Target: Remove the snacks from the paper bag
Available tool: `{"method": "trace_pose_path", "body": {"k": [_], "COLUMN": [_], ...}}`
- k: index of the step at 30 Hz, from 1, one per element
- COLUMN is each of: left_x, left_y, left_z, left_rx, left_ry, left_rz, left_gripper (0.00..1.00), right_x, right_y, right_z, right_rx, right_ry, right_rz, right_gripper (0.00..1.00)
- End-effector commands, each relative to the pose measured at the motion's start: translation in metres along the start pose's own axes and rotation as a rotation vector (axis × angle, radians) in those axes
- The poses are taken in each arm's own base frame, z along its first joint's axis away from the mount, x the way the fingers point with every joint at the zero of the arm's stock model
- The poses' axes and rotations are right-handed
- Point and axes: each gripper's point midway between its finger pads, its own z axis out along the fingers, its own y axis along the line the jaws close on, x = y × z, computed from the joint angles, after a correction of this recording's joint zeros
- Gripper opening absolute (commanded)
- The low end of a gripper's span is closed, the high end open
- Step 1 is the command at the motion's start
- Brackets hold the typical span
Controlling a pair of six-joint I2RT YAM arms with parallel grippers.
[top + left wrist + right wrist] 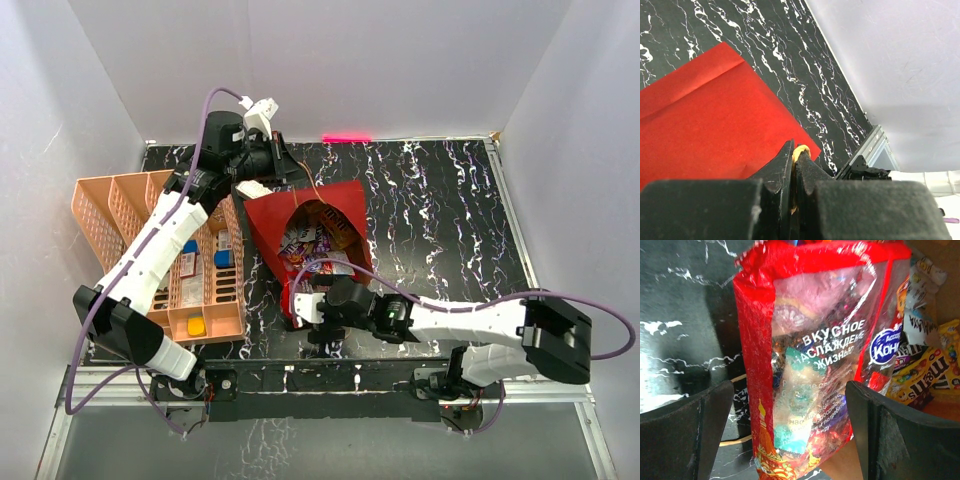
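At the paper bag's point(275, 215) mouth, facing 6 o'clock, the right pincer point(790, 390) stands wide apart before a red candy bag point(815, 340). It looks light, crinkly and probably slippery, so its sealed red edge seems best to pinch. At 11 o'clock, the left pincer point(796, 152) is clamped on the cord handle point(801, 149).

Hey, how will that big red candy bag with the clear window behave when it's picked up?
Probably floppy: the candy bag is thin crinkled film. Likely slippery, since it's glossy. Loose sweets inside may shift and sag it.
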Motion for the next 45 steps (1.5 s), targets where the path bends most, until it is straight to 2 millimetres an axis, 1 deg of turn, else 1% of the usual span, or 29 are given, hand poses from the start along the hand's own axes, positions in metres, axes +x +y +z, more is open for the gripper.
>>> {"method": "trace_pose_path", "body": {"k": [1, 3, 5, 6, 8, 12, 15, 18, 21, 26, 30, 32, 36, 40, 45], "left_x": [-0.010, -0.009, -0.009, -0.008, -0.008, -0.005, -0.003, -0.001, 0.000, 0.002, 0.003, 0.004, 0.005, 0.007, 0.009], "left_y": [-0.018, -0.018, -0.019, -0.019, -0.019, -0.017, -0.016, -0.015, -0.014, -0.010, -0.008, -0.008, -0.007, -0.006, -0.005], "left_z": [-0.018, -0.018, -0.019, -0.019, -0.020, -0.020, -0.020, -0.019, -0.019, -0.019, -0.019, -0.019, -0.018, -0.018, -0.019], "left_rx": [0.046, 0.048, 0.048, 0.048, 0.047, 0.042, 0.042, 0.041, 0.038, 0.022, 0.015, 0.014, 0.014, 0.014, 0.012], "left_ry": [-0.049, -0.050, -0.049, -0.049, -0.047, -0.043, -0.040, -0.036, -0.032, -0.030, -0.028, -0.026, -0.022, -0.019, -0.015], "left_rz": [0.022, 0.019, 0.016, 0.016, 0.015, 0.013, 0.010, 0.008, 0.010, 0.017, 0.019, 0.018, 0.017, 0.020, 0.021], "left_gripper": [0.00, 0.00, 0.00, 0.00, 0.00, 0.00, 0.00, 0.00, 0.00, 0.00, 0.00, 0.00, 0.00, 0.00, 0.00], "right_x": [-0.001, 0.006, 0.011, 0.010, 0.008, -0.005, -0.010, -0.017, -0.026, -0.047, -0.074, -0.090, -0.120, -0.134, -0.144], "right_y": [-0.019, -0.019, -0.021, -0.023, -0.026, -0.035, -0.034, -0.038, -0.042, -0.056, -0.073, -0.079, -0.101, -0.118, -0.140], "right_z": [0.013, 0.018, 0.021, 0.022, 0.021, 0.012, 0.009, 0.001, -0.010, -0.036, -0.067, -0.083, -0.119, -0.147, -0.177], "right_rx": [0.122, 0.141, 0.167, 0.181, 0.202, 0.247, 0.236, 0.233, 0.236, 0.262, 0.300, 0.291, 0.317, 0.356, 0.435], "right_ry": [-0.011, 0.009, 0.018, 0.013, -0.005, -0.069, -0.086, -0.098, -0.128, -0.202, -0.311, -0.361, -0.438, -0.470, -0.507], "right_rz": [-0.038, -0.044, -0.044, -0.039, -0.027, 0.014, 0.032, 0.054, 0.071, 0.105, 0.173, 0.193, 0.253, 0.285, 0.327], "right_gripper": [0.98, 0.95, 0.90, 0.85, 0.70, 0.41, 0.27, 0.20, 0.08, 0.08, 0.08, 0.08, 0.08, 0.08, 0.08]}}
